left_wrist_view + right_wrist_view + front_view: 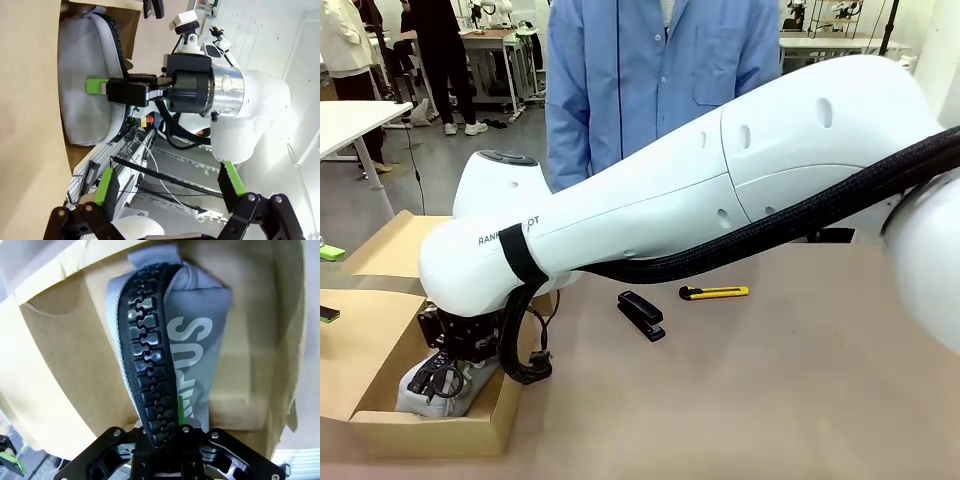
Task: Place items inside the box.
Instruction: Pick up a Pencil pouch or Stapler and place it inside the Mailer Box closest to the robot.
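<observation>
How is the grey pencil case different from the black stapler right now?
The pencil case is soft grey fabric with a chunky black zip; the stapler is hard-looking and all black. The pencil case sits inside the cardboard box, while the stapler lies out on the table. The right gripper is shut on the pencil case; nothing touches the stapler. Both are stationery.

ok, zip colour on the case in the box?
Black zip on a grey case; clearest in the right wrist view.
</observation>
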`<state>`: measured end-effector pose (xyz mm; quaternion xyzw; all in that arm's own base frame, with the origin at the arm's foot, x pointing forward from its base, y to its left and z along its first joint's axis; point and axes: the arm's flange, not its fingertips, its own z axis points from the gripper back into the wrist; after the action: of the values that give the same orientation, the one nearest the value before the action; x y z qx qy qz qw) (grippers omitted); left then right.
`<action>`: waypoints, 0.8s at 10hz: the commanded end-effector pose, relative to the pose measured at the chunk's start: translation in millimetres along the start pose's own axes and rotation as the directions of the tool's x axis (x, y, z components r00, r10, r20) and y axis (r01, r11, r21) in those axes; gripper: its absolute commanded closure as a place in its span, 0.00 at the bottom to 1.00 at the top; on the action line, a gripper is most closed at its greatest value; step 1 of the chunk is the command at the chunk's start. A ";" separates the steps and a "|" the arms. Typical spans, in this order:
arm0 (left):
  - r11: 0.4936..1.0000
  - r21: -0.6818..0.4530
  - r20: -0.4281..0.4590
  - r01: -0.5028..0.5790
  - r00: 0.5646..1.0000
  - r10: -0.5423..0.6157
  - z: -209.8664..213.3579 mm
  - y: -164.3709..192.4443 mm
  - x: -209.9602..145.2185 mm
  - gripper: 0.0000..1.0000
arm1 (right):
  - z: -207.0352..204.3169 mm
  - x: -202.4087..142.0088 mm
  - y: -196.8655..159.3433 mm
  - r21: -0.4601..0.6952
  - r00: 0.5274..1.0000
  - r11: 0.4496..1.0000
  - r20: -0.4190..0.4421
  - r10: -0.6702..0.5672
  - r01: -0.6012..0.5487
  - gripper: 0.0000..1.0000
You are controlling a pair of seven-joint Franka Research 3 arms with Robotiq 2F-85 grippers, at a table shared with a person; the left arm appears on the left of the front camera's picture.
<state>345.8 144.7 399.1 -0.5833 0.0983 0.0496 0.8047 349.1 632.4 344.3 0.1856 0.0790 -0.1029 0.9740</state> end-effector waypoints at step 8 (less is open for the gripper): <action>1.000 0.003 -0.015 0.018 1.000 -0.018 0.7 0.9 -5.6 0.00 | 11.2 1.5 -4.5 0.048 0.996 0.999 -0.094 0.007 -0.003 0.11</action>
<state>345.8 144.7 399.1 -0.5833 0.0983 0.0496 0.8047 352.2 630.6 349.1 0.1955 0.1023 -0.1054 0.9696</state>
